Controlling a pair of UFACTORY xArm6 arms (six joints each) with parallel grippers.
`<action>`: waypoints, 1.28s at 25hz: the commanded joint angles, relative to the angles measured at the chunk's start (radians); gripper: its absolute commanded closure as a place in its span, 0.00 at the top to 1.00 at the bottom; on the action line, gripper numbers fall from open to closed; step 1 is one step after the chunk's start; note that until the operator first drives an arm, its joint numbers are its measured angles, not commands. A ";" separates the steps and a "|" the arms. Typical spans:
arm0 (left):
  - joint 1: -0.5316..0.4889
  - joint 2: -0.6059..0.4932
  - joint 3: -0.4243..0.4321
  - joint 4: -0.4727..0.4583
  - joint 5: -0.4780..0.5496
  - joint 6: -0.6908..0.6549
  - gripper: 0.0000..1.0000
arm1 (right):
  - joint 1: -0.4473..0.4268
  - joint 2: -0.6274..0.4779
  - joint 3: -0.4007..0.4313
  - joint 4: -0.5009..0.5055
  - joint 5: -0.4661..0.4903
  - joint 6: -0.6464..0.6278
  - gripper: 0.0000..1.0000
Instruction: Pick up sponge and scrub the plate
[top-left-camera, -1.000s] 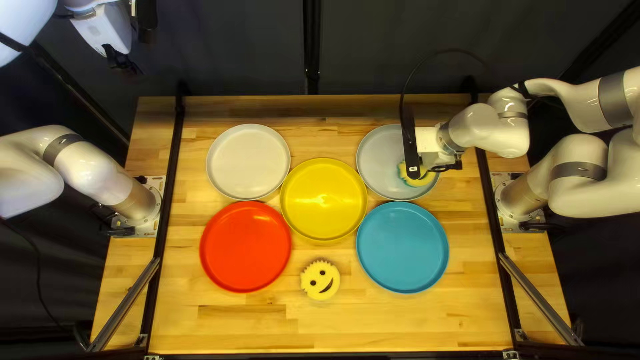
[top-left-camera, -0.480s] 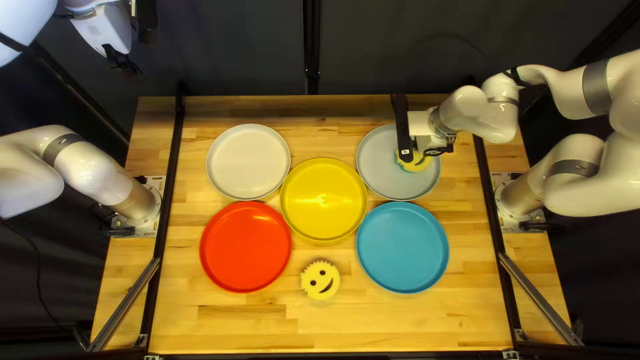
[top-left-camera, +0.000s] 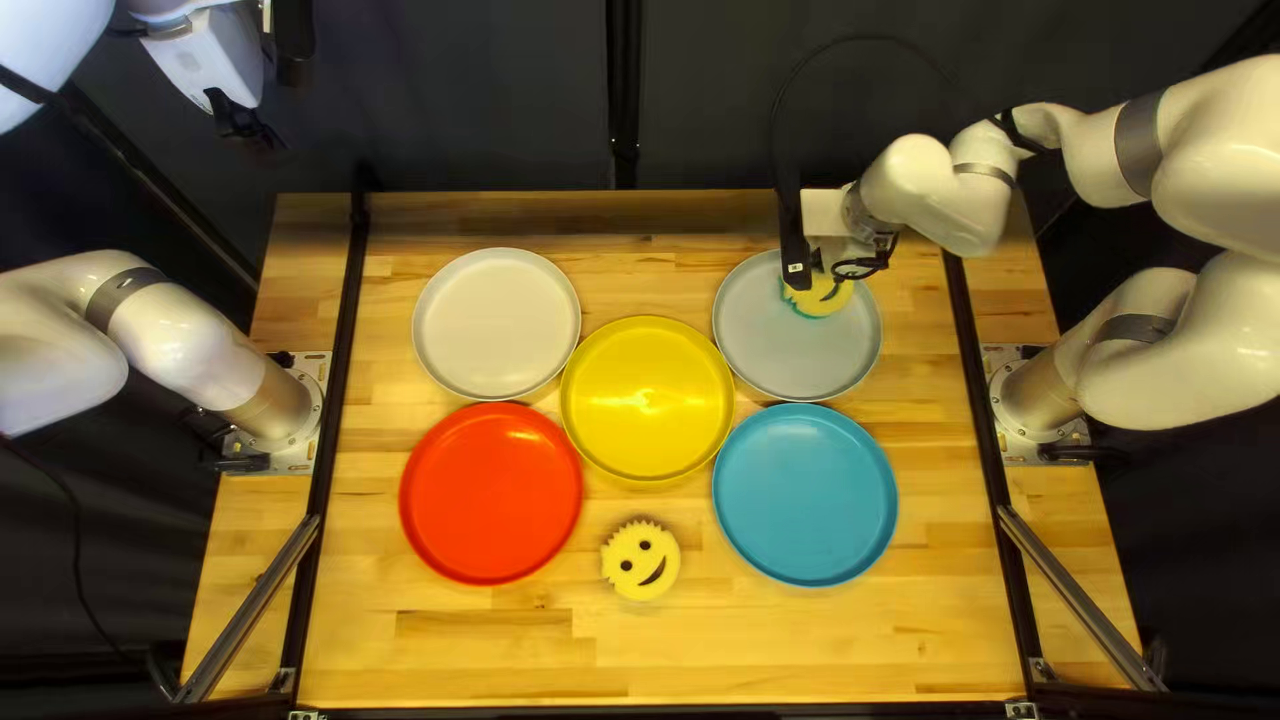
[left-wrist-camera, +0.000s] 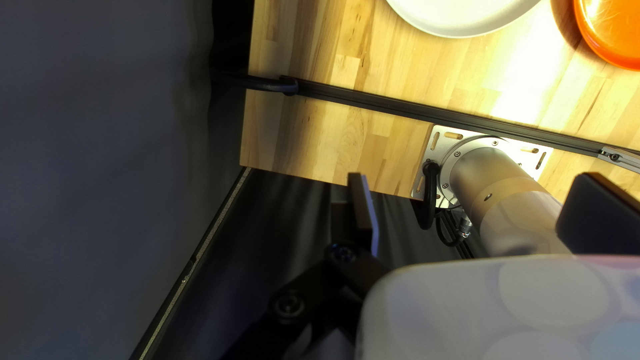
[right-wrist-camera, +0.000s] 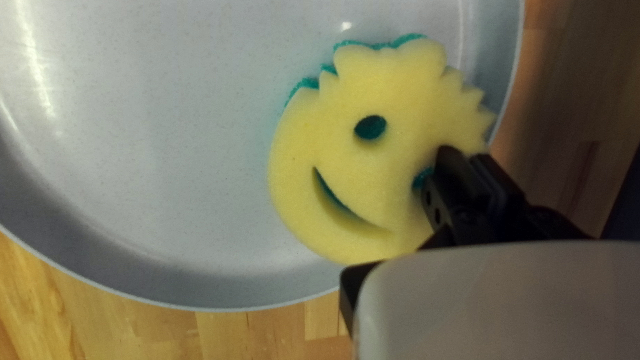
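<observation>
My right gripper [top-left-camera: 822, 274] is over the far part of the grey plate [top-left-camera: 787, 358], at the yellow smiley sponge [top-left-camera: 824, 300]. In the right wrist view my right gripper [right-wrist-camera: 465, 163] has its two fingers together, tips against the upper face of the sponge [right-wrist-camera: 353, 163] by one eye hole. The sponge lies yellow side up, green layer toward the grey plate [right-wrist-camera: 167, 153], close to the rim. My left gripper [top-left-camera: 248, 123] hangs beyond the table's far left; in the left wrist view my left gripper [left-wrist-camera: 477, 207] has its fingers wide apart, holding nothing.
A second smiley sponge [top-left-camera: 640, 560] lies near the table's front. Around it stand a red plate [top-left-camera: 491, 494], a yellow plate [top-left-camera: 648, 400] and a blue plate [top-left-camera: 806, 495]; a white plate [top-left-camera: 496, 324] is at the far left. Black rails [top-left-camera: 339, 400] run along both sides.
My right gripper and the sponge have moved together across the grey plate toward its far rim and slightly left. The left arm and the other plates have stayed put.
</observation>
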 commanded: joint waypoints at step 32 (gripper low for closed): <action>0.000 0.000 0.000 0.000 0.000 0.000 1.00 | -0.003 0.161 -0.171 0.094 0.080 0.044 0.00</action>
